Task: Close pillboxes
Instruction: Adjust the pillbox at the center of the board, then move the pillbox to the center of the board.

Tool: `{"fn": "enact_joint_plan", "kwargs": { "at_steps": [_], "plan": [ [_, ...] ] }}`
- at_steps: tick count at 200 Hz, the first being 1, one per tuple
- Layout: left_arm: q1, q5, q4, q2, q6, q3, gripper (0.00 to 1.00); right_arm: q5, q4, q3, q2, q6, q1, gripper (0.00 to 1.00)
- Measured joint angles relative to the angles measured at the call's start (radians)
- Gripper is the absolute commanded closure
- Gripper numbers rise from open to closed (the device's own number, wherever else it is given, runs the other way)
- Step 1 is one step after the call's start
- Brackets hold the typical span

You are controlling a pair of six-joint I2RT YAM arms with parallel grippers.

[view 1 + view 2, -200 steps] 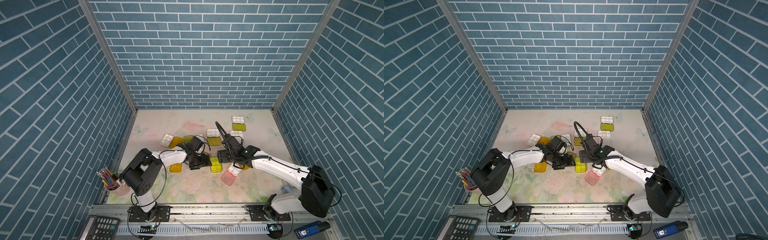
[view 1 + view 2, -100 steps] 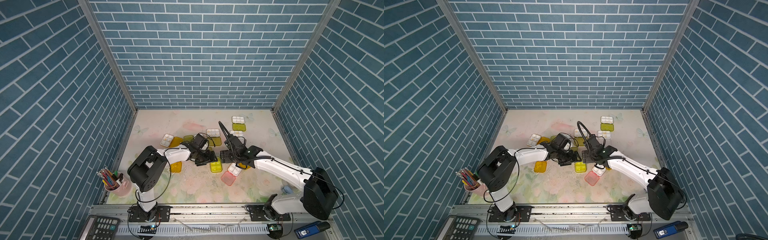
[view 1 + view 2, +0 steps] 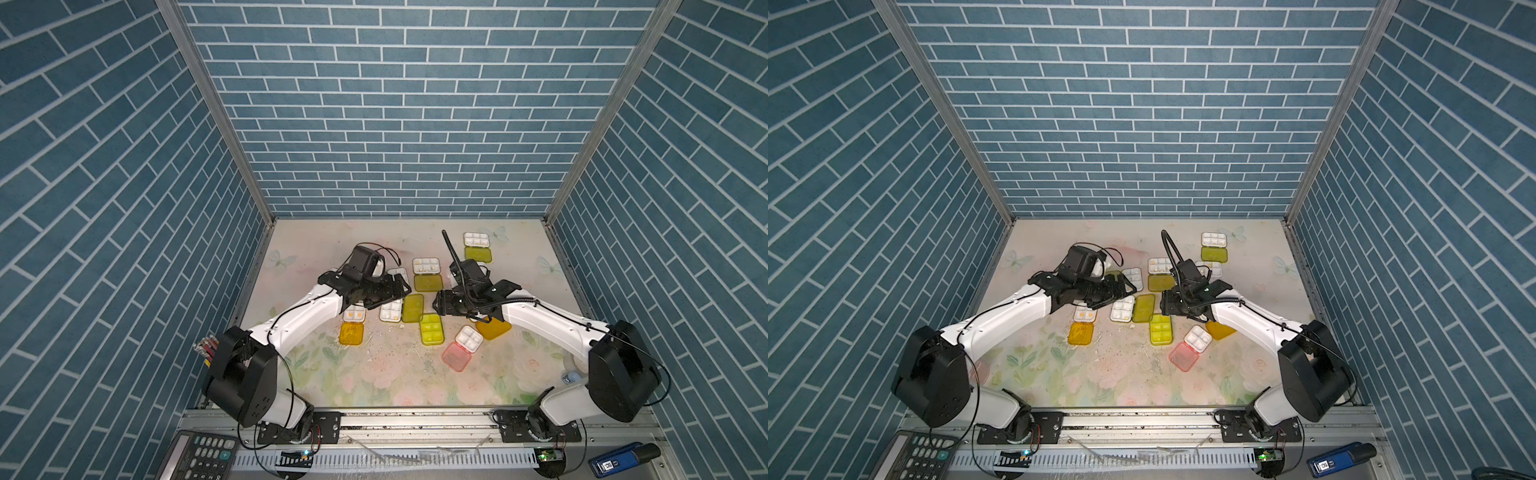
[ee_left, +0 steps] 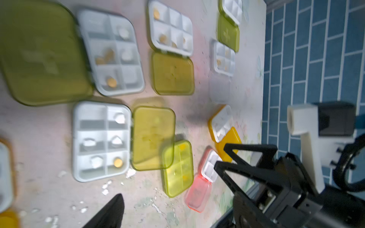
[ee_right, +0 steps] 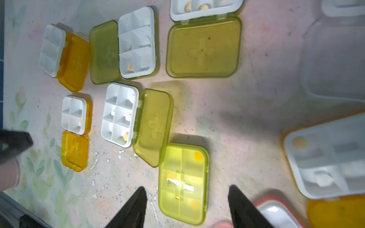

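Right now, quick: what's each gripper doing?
Left gripper: open, holding nothing.
Right gripper: open, holding nothing, near the closed lime pillbox.

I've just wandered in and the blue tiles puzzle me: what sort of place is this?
Most likely a robot test booth, not a home: brick-patterned panels box in a floral table, two white arms are bolted to a metal rail, and pillboxes lie scattered about.

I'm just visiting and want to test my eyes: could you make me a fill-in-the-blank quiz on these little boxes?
The single shut pillbox has a lime ___ lid.
The pillbox with the pink lid lies ___.
The cup of pencils stands by the robot's ___ arm.
Missing: green; open; left.
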Motion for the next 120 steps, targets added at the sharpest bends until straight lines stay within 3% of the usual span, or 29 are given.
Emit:
{"fn": "enact_joint_plan", "kwargs": {
  "at_steps": [31, 120],
  "plan": [
    [0.071, 0.013, -0.066, 0.129, 0.079, 0.103, 0.14, -0.069, 0.040, 0.037, 0.083, 0.021, 0.000, 0.27],
    [0.098, 0.093, -0.098, 0.254, 0.143, 0.083, 0.14, -0.198, 0.137, 0.159, 0.301, 0.049, -0.042, 0.26]
  ]
}}
